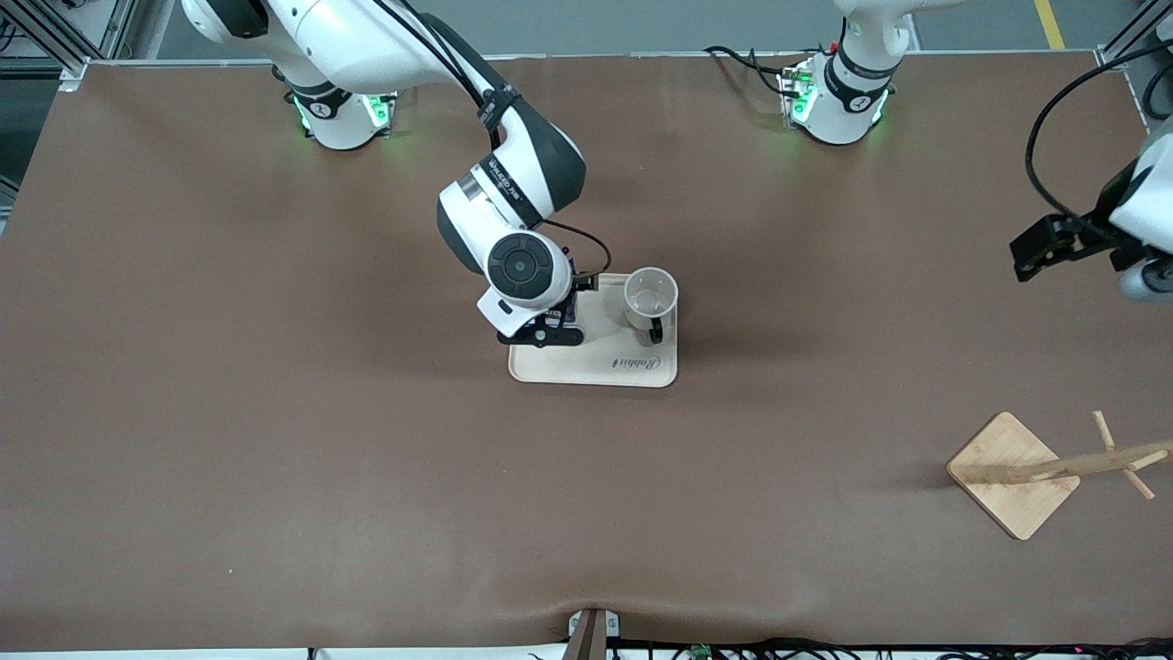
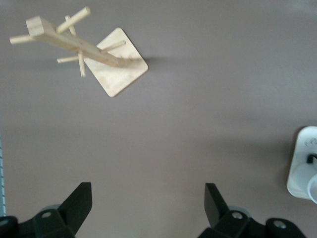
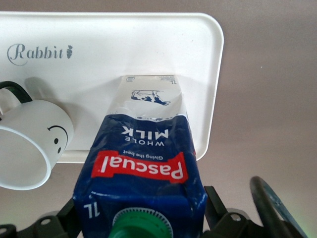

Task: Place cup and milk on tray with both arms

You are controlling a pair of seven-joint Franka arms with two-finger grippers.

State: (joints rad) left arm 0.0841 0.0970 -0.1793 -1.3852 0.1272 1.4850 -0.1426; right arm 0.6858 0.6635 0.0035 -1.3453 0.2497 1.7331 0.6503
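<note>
Since the milk (image 3: 141,163) stands upright on the tray (image 1: 596,371) with the right gripper (image 1: 542,335) straddling it, I judge the step in hand to be the release and retreat. The fingers (image 3: 214,201) sit about as wide as they can either side of the carton and seem just clear of its walls, though the wrist view is too tight to be sure. A straight vertical lift suits best, because any sideways drift could tip the tall carton.

Read as a clock on the front view, the milk takes the tray's nine o'clock end, hidden there under the wrist, and the cup (image 1: 651,298) stands at about two o'clock, apart from the carton, handle toward six. Both sit inside the rim.

Bare desk (image 1: 275,458) surrounds the tray. The wooden rack (image 1: 1013,477) lies well apart at four o'clock. The left gripper (image 1: 1031,257) is moving near three o'clock over the desk, fingers spread, holding nothing.
</note>
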